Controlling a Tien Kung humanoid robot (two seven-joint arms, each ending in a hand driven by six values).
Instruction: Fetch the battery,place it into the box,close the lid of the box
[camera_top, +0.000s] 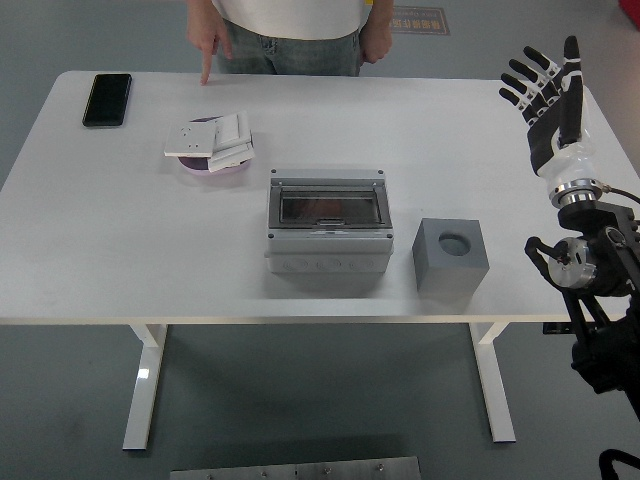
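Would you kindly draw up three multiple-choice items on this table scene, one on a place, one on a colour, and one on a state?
1. Where does the black phone lie on the white table?
A. far left corner
B. near right corner
C. on top of the grey box

2. What colour is the cube with the round hole in its top?
A. red
B. grey
C. yellow

3. How is the right hand?
A. clamped on the cube
C. flat on the phone
B. open, fingers spread, holding nothing

Key: 1 A, the phone sits by the table's far edge at the left. 2 B, the cube beside the grey box is plain grey. 3 B, the hand is raised at the table's right end with fingers spread, touching nothing.
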